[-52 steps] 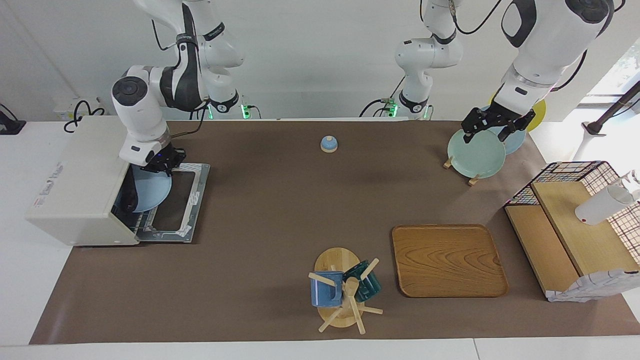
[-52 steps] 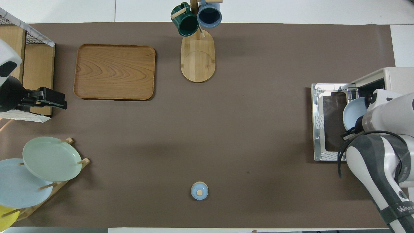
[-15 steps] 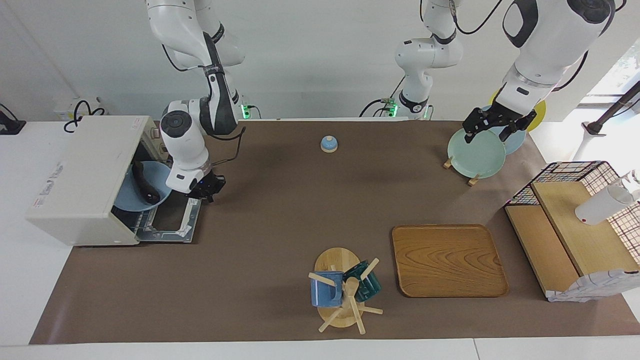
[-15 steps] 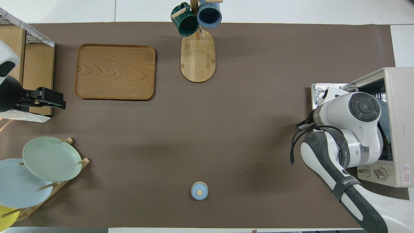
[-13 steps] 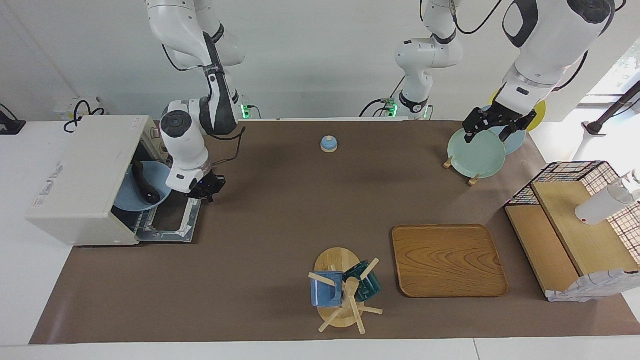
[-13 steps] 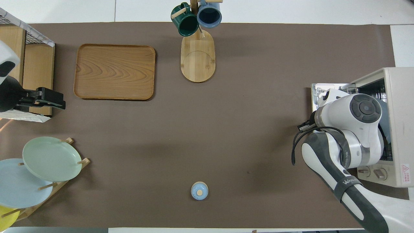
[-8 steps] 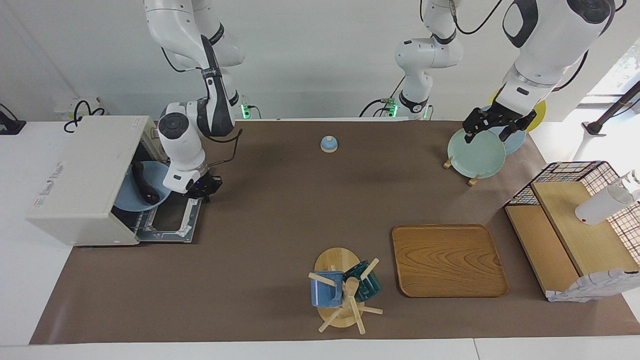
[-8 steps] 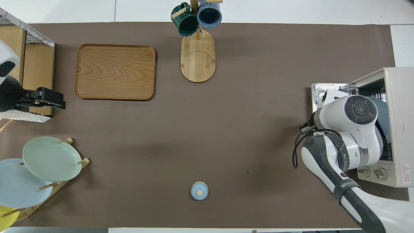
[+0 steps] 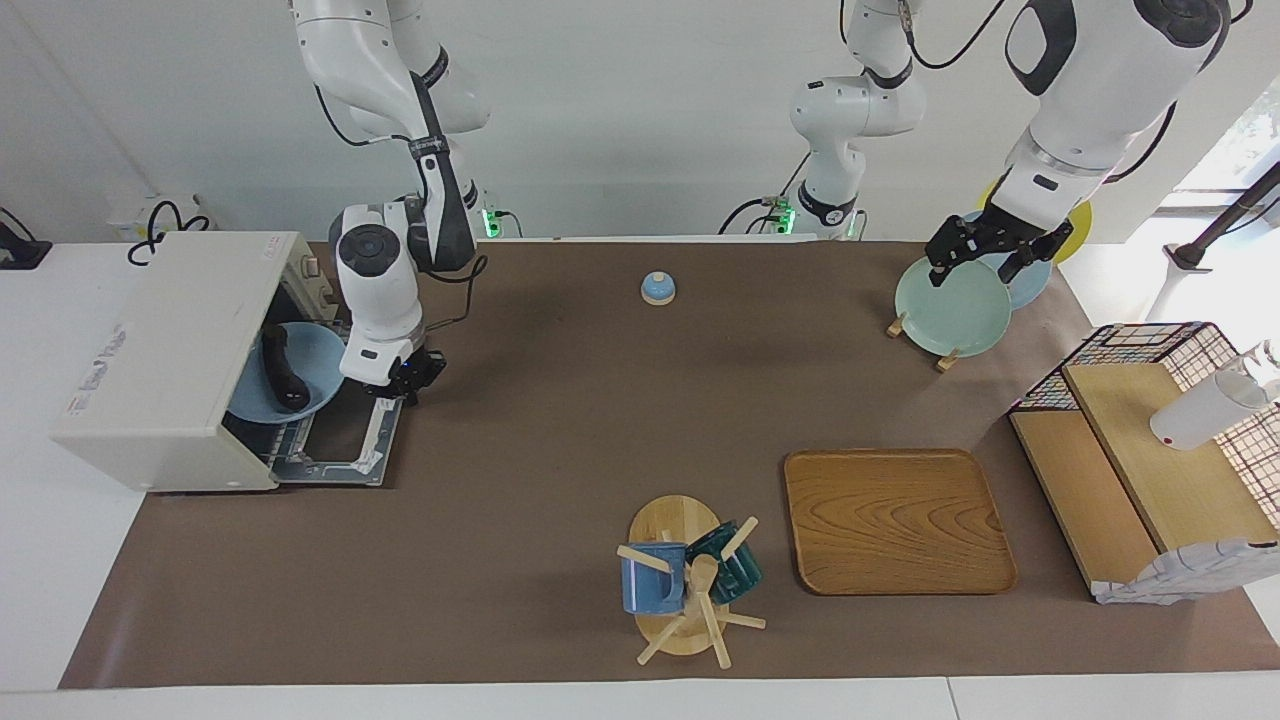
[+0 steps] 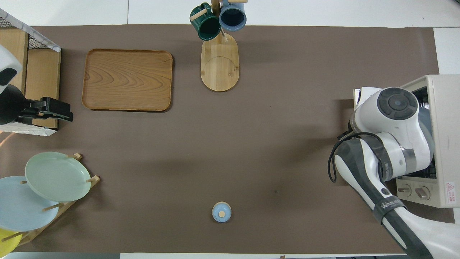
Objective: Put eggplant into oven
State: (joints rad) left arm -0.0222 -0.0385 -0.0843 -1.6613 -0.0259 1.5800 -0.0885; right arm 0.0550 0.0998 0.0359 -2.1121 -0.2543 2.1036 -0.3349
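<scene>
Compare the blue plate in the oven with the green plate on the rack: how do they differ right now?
The blue plate lies on the oven rack carrying the eggplant; the green plate stands tilted in the wooden rack, bare. Blue versus pale green. Both are round, and neither is gripped.

Eggplant (image 9: 283, 374) on plate (image 9: 318, 350) in oven (image 9: 160, 350); door (image 9: 352, 440) down.

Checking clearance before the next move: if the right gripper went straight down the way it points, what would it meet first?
Most likely the oven door, lying dropped open in front of the oven. The right gripper, jaws shut, points down over the door's outer edge; depth is unclear, so it might just miss onto the table mat.
</scene>
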